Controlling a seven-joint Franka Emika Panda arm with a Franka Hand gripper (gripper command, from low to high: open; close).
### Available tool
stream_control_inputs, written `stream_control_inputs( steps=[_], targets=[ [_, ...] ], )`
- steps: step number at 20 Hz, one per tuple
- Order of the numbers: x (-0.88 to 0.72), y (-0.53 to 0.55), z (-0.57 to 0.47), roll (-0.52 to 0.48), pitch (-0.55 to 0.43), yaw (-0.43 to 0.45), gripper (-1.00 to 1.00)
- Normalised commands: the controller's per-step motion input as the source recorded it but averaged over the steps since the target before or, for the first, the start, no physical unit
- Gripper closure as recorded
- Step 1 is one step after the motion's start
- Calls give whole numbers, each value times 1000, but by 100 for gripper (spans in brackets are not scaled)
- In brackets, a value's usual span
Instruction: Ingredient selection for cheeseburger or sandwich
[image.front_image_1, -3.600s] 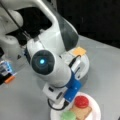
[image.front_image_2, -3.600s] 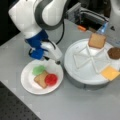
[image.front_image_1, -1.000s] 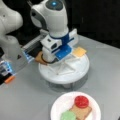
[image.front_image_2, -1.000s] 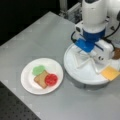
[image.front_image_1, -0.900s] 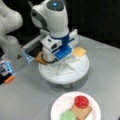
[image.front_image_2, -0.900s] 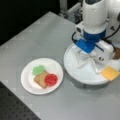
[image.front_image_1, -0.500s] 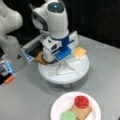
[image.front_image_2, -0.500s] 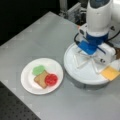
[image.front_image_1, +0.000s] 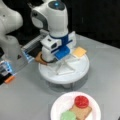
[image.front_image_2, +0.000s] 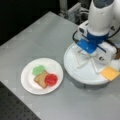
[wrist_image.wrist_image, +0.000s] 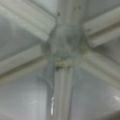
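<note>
**Over the divided tray, arm lowered at its hub**

Above the white round tray (image.front_image_1: 75, 72), the pincer (image.front_image_2: 88, 51) is hidden under the wrist; whether it is released or clenched cannot be told. On the paper plate (image.front_image_2: 28, 82), a toast square (image.front_image_2: 41, 79) is seen with a green disc (image.front_image_2: 38, 70) and red disc (image.front_image_2: 51, 79) resting on it. A cheese square (image.front_image_2: 110, 73) lies at the tray's edge.
</note>
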Motion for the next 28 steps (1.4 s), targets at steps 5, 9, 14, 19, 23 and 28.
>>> stream_control_inputs(
  steps=[5, 9, 14, 19, 23, 28],
  targets=[
    [-62, 52, -61, -88, -12, 62, -100],
    [-4, 114, -122, -50, -34, 50, -100],
    [48, 108, -111, -52, -60, 38, -100],
    [24, 76, -104, -70, -45, 44, -100],
    [-25, 37, -38, -110, 4, 55, -100],
    [-36, 52, -23, -124, 0, 50, -100]
  ],
)
